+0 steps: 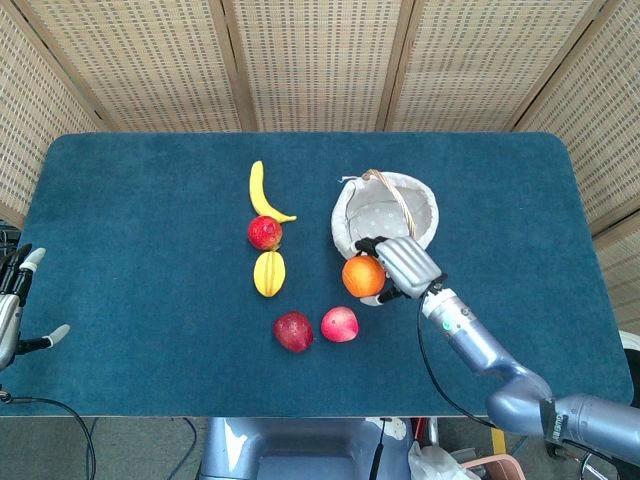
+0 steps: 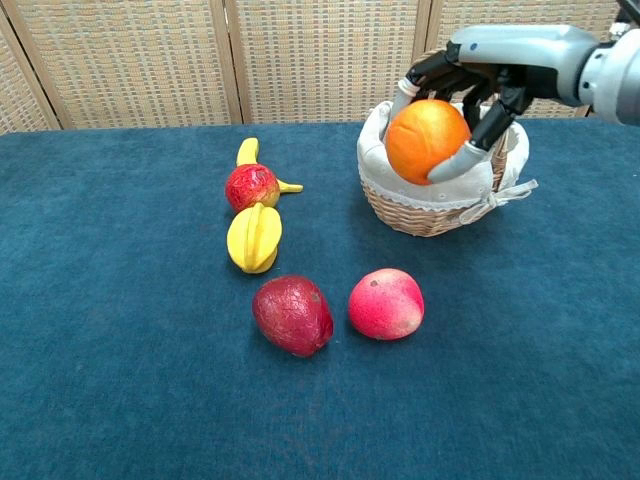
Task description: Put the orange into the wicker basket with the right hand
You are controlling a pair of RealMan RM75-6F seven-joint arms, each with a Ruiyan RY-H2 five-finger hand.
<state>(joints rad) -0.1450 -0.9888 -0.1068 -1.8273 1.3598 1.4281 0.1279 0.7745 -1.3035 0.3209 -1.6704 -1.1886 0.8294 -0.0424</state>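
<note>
The right hand held the orange in the air, its fingers curled around the fruit from above and from the right side. In the chest view the orange appeared in front of the near left part of the wicker basket, clear of the counter. In the head view the orange lay over the basket's near rim, at the edge of the white cloth lining, with the right hand just to its right. Whether the orange was already above the inside of the wicker basket cannot be told.

The left hand was visible only at the left edge of the head view, off the counter, with its fingers apart and nothing in them.

On the blue counter, a banana lay at the far end of a short column of fruit. A red apple sat just near of it, and a yellow starfruit followed. Nearer still, a dark red fruit and a pink peach sat side by side, the peach on the right. A woven screen stood behind the counter.
</note>
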